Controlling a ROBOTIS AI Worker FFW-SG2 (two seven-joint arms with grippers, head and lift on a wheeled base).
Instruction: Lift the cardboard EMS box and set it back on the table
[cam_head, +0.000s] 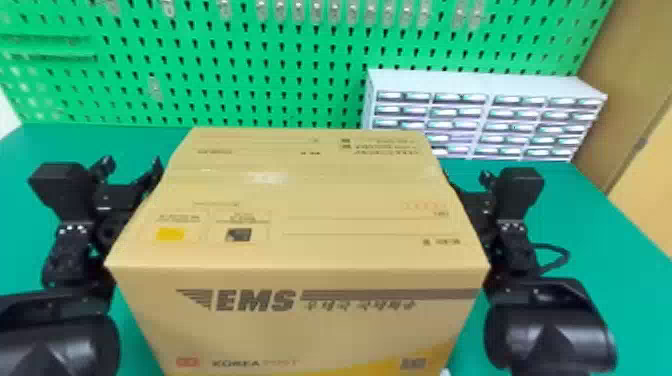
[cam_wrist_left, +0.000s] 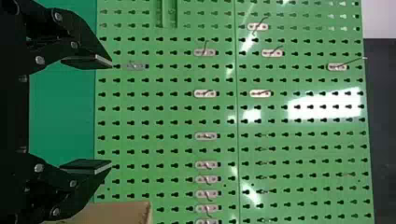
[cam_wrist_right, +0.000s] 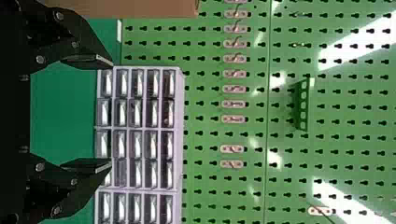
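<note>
The cardboard EMS box (cam_head: 300, 240) is located between the two arms, with its printed front panel facing the robot and its top flaps closed. Its base is out of sight, so contact with the table (cam_head: 605, 250) cannot be confirmed.

The left gripper (cam_wrist_left: 111, 112) is beside the box's left side; its two flat fingers are spread wide, with nothing between them. The right gripper (cam_wrist_right: 111, 113) is beside the opposite side, also wide and empty. Both point forward, toward the pegboard (cam_head: 225, 100) behind the box.

The box appears too broad for one gripper to clamp. The near-symmetrical arm placement therefore suggests a two-sided squeeze, with the gripper bodies or forearms serving as pads and the fingers unused. Whether pressure is applied cannot be determined.

The drawer cabinet (cam_head: 480, 87) stands beyond the box, to its right. When setting the box down, keep both arms level and lower them together; uneven side pressure may let the box tilt or slip. Release only after the base is fully seated.
</note>
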